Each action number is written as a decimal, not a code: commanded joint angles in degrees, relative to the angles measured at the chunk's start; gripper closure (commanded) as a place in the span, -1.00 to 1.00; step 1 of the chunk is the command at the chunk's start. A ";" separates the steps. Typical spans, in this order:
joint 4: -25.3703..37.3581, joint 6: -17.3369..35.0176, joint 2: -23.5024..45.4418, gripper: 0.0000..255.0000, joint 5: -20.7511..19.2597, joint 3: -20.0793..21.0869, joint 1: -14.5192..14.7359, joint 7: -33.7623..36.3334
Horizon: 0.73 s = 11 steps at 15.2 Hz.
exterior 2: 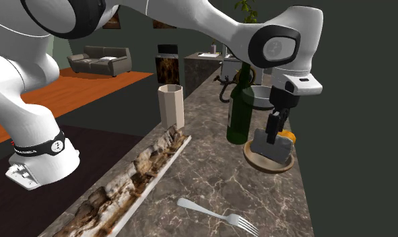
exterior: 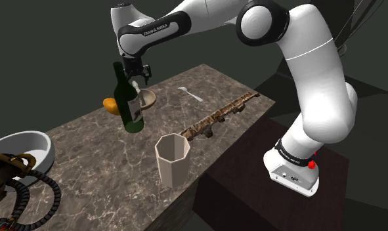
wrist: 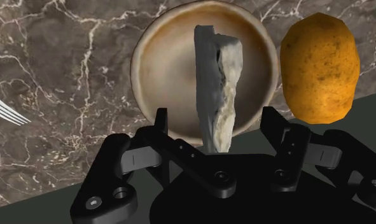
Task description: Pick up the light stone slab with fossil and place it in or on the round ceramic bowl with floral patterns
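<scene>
A light grey stone slab [wrist: 219, 89] stands on edge inside the round tan bowl [wrist: 167, 70], near the far edge of the marble counter. My gripper [wrist: 215, 121] hangs just above it, open, one black finger on each side of the slab with a gap to each. In the second exterior view the slab [exterior 2: 271, 145] leans in the bowl [exterior 2: 266, 161] under the gripper [exterior 2: 275, 126]. From the shoulder camera, the gripper [exterior: 138, 73] hovers over the bowl [exterior: 148, 99], partly behind a bottle.
A dark green bottle [exterior: 129, 102] stands right beside the bowl. An orange-brown potato [wrist: 320, 67] lies on the bowl's other side. Also on the counter are a fork [exterior 2: 214, 212], a long bark-covered tray [exterior 2: 137, 175], a beige faceted cup [exterior: 171, 157] and a white basin [exterior: 28, 147].
</scene>
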 commanded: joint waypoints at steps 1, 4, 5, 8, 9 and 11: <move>0.01 0.00 0.00 -1.00 0.00 0.00 0.00 0.00; 0.58 -1.35 -0.81 -1.00 0.27 0.21 -0.04 -0.17; 1.27 -2.76 -1.55 -1.00 0.53 0.39 -0.04 -0.33; 2.83 -5.40 -2.71 -1.00 0.96 0.69 0.02 -0.64; 2.81 -5.39 -2.71 -1.00 0.96 0.69 0.02 -0.64; 2.82 -5.40 -2.71 -1.00 0.96 0.69 0.02 -0.64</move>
